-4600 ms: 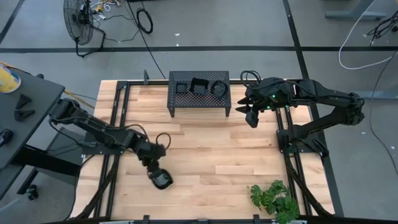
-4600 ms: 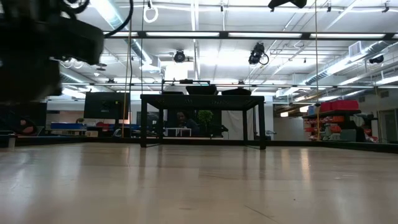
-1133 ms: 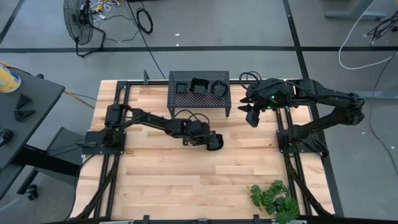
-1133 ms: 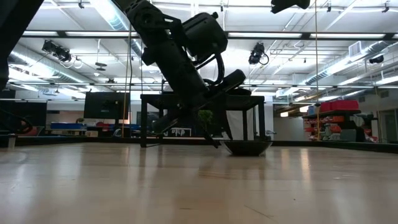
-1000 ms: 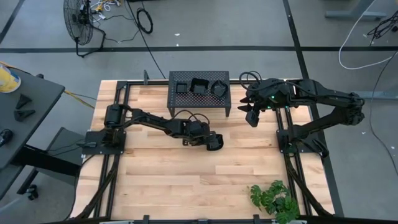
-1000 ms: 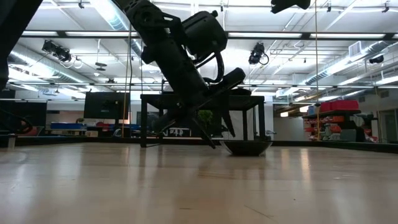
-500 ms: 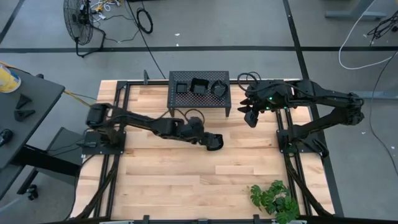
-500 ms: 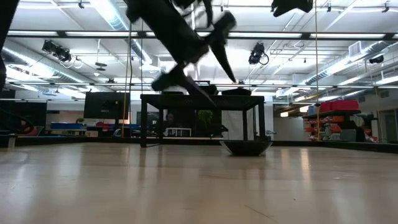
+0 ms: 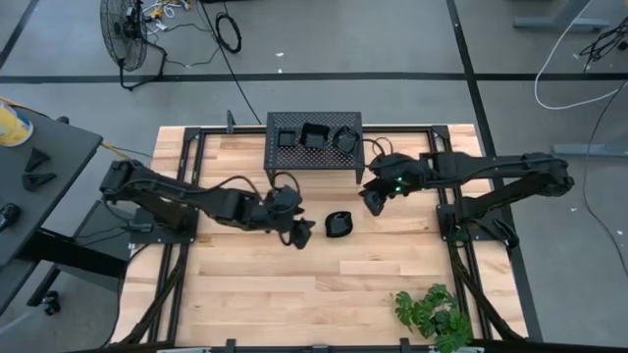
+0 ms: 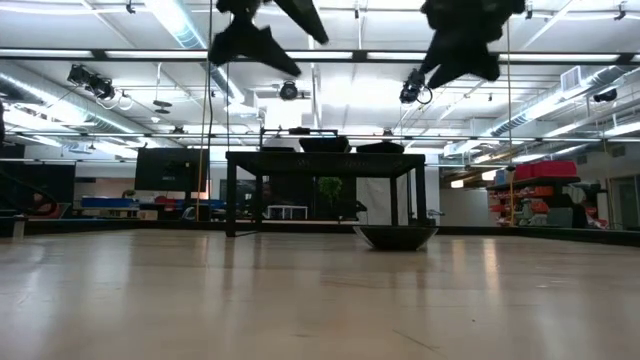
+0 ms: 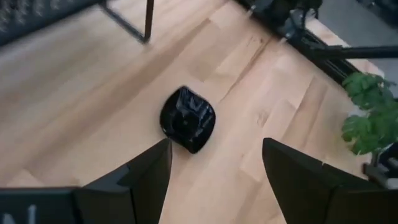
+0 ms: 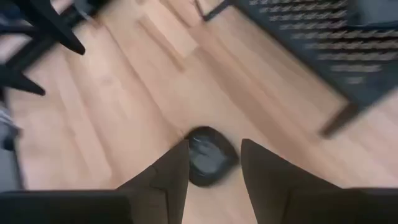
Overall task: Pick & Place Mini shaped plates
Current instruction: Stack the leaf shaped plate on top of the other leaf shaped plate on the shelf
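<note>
One small black plate (image 9: 339, 224) sits on the wooden table (image 9: 245, 284), in front of the black metal stand (image 9: 314, 167) and a bit to its right. Nothing is touching it. It shows in the left wrist view (image 11: 187, 119), the right wrist view (image 12: 210, 156) and the low view (image 10: 396, 236) too. Three more small black plates (image 9: 316, 135) sit in a row on top of the stand.

The left gripper (image 9: 299, 235) hangs above the table, just to the left of the lone plate. Its fingers (image 11: 140, 177) are spread wide apart and hold nothing. The right gripper (image 9: 372, 200) hangs above the table, just to the right of the plate and a bit farther back. Its fingers (image 12: 168, 174) are apart too and hold nothing. A green plant (image 9: 432, 314) sits at the near right corner.
</note>
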{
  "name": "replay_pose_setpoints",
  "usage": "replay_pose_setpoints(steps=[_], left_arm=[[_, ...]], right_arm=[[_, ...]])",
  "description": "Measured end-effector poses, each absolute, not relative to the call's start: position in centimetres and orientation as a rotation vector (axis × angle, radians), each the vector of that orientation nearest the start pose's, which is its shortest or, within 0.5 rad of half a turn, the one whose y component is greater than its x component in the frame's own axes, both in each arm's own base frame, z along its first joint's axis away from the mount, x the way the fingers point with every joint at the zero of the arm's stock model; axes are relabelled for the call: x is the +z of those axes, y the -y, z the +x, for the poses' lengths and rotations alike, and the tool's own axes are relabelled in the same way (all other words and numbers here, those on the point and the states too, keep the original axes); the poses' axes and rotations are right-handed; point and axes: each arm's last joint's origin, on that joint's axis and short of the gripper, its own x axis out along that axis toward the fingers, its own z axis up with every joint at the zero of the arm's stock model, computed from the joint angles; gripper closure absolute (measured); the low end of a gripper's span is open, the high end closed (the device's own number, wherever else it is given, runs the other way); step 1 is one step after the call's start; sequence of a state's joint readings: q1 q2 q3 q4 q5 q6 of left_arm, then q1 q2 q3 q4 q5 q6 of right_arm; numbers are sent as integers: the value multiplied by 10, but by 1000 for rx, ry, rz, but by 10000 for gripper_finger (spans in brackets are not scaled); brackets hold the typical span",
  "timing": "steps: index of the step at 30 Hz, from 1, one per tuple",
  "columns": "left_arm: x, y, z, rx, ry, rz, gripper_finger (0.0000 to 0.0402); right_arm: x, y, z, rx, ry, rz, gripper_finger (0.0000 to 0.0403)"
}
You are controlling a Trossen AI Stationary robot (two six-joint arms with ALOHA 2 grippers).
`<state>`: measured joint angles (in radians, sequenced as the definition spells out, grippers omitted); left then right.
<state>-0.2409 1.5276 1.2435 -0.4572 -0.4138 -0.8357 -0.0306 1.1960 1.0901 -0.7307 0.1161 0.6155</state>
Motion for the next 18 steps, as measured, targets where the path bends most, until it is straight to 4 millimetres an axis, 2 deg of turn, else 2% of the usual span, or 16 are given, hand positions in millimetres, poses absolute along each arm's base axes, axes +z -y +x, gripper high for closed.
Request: replay_pose_setpoints(steps=[5, 10, 18], left_arm=[[308, 80, 304, 416, -570, -420, 152], [315, 93, 285, 356, -626, -331, 181], [310, 111, 265, 354, -705, -225, 267]], right_arm=[[287, 8, 246, -330, -697, 649, 254], [269, 3, 246, -334, -695, 718, 250], [260, -1, 260, -339, -671, 786, 181]])
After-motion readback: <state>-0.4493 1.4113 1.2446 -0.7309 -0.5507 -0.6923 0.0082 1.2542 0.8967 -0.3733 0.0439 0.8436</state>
